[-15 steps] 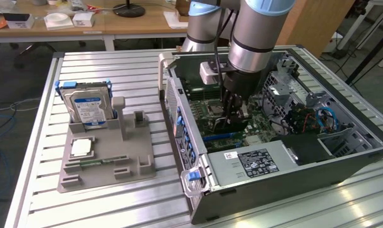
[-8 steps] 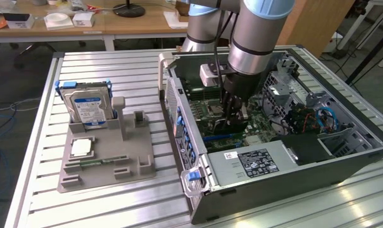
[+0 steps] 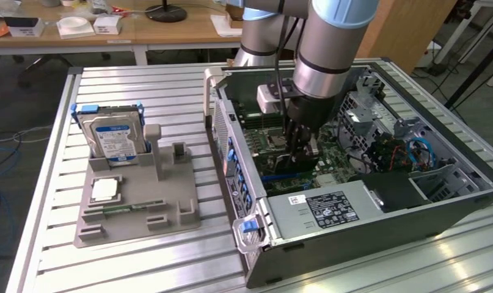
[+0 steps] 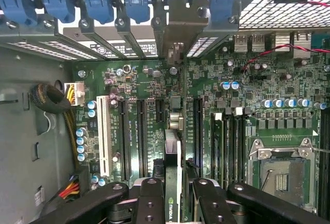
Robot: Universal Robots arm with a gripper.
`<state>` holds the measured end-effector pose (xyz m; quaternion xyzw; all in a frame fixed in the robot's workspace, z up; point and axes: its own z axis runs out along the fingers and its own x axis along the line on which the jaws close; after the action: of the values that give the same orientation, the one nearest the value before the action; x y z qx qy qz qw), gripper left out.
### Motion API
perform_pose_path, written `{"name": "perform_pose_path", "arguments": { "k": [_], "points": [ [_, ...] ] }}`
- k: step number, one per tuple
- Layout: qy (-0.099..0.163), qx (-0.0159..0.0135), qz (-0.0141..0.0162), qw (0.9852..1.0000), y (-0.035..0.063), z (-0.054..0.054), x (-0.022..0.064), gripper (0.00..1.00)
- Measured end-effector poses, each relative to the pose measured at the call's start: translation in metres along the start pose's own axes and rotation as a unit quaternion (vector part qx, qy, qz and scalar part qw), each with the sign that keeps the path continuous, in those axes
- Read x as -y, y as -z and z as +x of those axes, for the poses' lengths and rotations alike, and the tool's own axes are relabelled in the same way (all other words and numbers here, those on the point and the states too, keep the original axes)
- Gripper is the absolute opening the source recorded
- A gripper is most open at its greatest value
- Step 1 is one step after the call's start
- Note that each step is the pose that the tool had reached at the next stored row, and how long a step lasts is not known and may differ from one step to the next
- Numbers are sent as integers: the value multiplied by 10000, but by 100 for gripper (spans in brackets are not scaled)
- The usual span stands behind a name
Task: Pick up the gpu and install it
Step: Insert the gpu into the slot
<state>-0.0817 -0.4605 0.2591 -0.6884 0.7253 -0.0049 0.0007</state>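
Note:
In the wrist view the gpu (image 4: 171,182) is seen edge-on, a thin dark card with a green logo, standing upright between my two black fingers (image 4: 150,199). My gripper (image 4: 175,203) is shut on it, just above the motherboard's long black slots (image 4: 198,131). The card's silver bracket (image 4: 180,22) reaches toward the rear slot openings of the case. In the exterior view my gripper (image 3: 300,145) is down inside the open computer case (image 3: 441,207), over the green motherboard (image 3: 267,137), with the dark gpu (image 3: 289,161) below it.
A grey holder (image 3: 136,213) on the slatted table carries a blue-labelled hard drive (image 3: 112,137), a processor (image 3: 105,189) and a memory stick (image 3: 120,209). Inside the case are the power supply (image 3: 328,210), blue latches (image 4: 98,2), a white slot (image 4: 103,136) and the processor socket (image 4: 281,170).

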Motion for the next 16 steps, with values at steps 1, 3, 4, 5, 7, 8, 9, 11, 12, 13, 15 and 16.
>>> {"name": "perform_pose_path", "arguments": {
  "k": [1, 3, 4, 5, 7, 8, 9, 11, 12, 13, 15, 16],
  "points": [
    [0, 0, 0, 10000, -8, 0, 0, 26],
    [0, 0, 0, 10000, -27, 0, 0, 26],
    [0, 0, 0, 10000, -34, 0, 0, 26],
    [0, 1, 0, 10000, -40, 0, -1, 26],
    [0, -1, 0, 10000, -45, 0, -2, 26],
    [0, -1, -1, 10000, -45, 0, -2, 26],
    [0, -1, -1, 10000, -45, 0, -4, 26],
    [-1, 0, 1, 10000, -49, 0, -10, 26],
    [0, 1, 1, 10000, -52, -1, -10, 26],
    [0, 1, 0, 10000, -55, -1, -10, 26],
    [0, 0, 0, 10000, -59, -1, -11, 26],
    [0, -1, 0, 10000, -59, -1, -11, 26]
  ]
}}
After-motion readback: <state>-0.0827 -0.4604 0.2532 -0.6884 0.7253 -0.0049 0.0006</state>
